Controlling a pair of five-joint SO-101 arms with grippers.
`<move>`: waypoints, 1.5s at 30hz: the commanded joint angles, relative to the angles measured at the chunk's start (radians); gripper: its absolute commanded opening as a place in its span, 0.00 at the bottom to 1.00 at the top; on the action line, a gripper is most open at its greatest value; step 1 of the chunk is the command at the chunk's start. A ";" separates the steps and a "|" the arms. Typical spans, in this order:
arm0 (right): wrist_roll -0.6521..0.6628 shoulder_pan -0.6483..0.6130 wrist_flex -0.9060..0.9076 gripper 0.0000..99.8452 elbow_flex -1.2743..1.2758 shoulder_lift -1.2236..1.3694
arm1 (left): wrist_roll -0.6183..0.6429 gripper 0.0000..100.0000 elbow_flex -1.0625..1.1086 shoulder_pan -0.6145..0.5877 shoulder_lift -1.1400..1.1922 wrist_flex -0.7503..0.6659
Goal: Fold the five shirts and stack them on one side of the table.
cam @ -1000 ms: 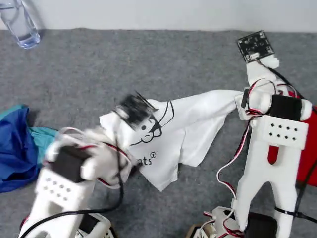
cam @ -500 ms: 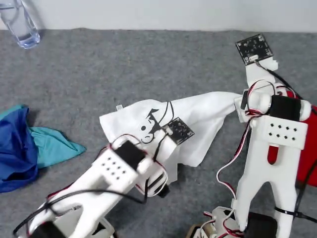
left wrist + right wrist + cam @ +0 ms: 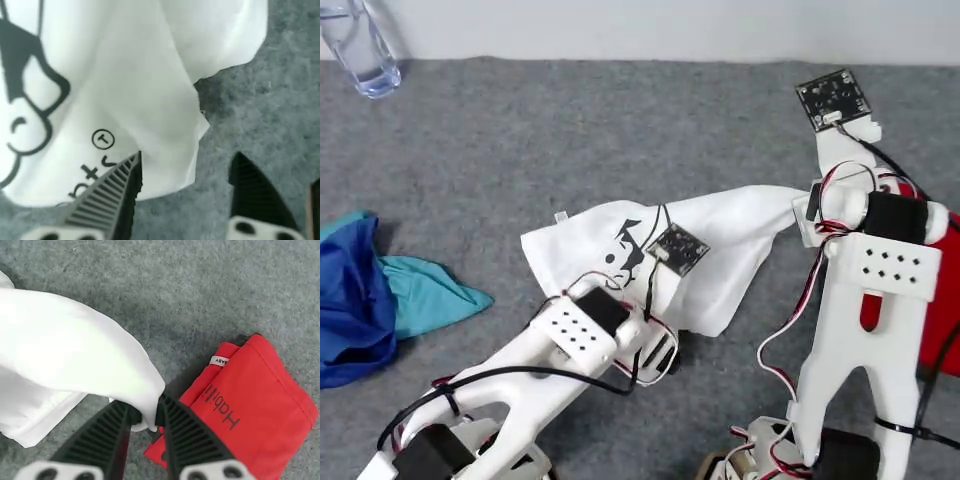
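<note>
High view, table [image 3: 570, 130] covered in grey carpet.

White shirt [image 3: 730, 235], black print on it, lies rumpled near table centre. One end is drawn out to a point toward 3 o'clock. The rest is spread flat toward 9 o'clock, with a small tag showing at its 10 o'clock corner.

Right gripper [image 3: 146, 414]: fingers clenched on a bunched fold of the white shirt [image 3: 65, 340], at the drawn-out point. Cloth drapes away from the pinch, raised off the carpet there.

Left gripper [image 3: 187, 157]: fingers spread apart, grasping nothing. One ribbed finger sits over the printed lower edge of the white shirt [image 3: 125, 75], the other over bare carpet. The shirt's corner lies in the gap between them. Cannot tell if the finger touches the cloth. In the high view this arm lies across the shirt's 6 o'clock edge.

Red shirt [image 3: 250, 400], folded, lies just beside the right gripper's pinch point. In the high view the red shirt [image 3: 945, 320] is at the table's 4 o'clock edge, partly behind the right arm.

Blue shirt [image 3: 350, 300], crumpled, at the 9 o'clock edge. Teal shirt [image 3: 425, 290] lies partly under it, poking out toward centre. Both well apart from the white shirt.

Clear glass [image 3: 360, 45] upright at the 10 o'clock corner.
</note>
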 commanded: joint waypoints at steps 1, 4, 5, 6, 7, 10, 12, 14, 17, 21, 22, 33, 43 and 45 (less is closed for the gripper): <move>0.003 0.013 0.008 0.01 -0.012 -0.005 | -0.044 0.13 0.059 0.002 0.000 -0.104; 0.003 0.013 0.008 0.01 -0.015 -0.005 | -0.118 0.02 0.091 -0.011 -0.006 -0.135; 0.003 0.013 0.008 0.01 -0.015 -0.005 | -0.135 0.01 0.093 -0.021 -0.008 -0.130; 0.005 0.013 0.008 0.01 -0.015 -0.005 | -0.147 0.02 0.091 -0.038 -0.009 -0.117; 0.006 0.019 0.008 0.01 -0.015 -0.005 | -0.160 0.01 0.085 -0.061 -0.009 -0.104; 0.008 0.044 0.008 0.01 -0.018 -0.013 | -0.213 0.01 0.051 -0.152 -0.009 -0.051; 0.009 0.061 0.008 0.01 -0.017 -0.036 | -0.288 0.01 0.012 -0.212 -0.009 0.009; 0.009 0.074 0.010 0.01 -0.014 -0.062 | -0.373 0.01 -0.036 -0.264 -0.009 0.077; 0.028 0.082 0.048 0.01 -0.012 -0.101 | -0.535 0.01 -0.111 -0.307 -0.009 0.207; 0.091 0.082 0.159 0.01 -0.012 -0.140 | -0.710 0.01 -0.223 -0.376 -0.009 0.351; 0.094 0.082 0.183 0.01 -0.012 -0.151 | -0.752 0.01 -0.251 -0.399 -0.009 0.379; 0.152 0.082 0.390 0.01 -0.011 -0.262 | -1.243 0.01 -0.427 -0.517 -0.011 0.674; 0.150 0.110 0.291 0.01 0.035 -0.194 | -1.178 0.08 -0.308 -0.399 -0.256 0.686; 0.149 0.110 0.248 0.01 0.043 -0.171 | -1.082 0.16 -0.300 -0.359 -0.379 0.686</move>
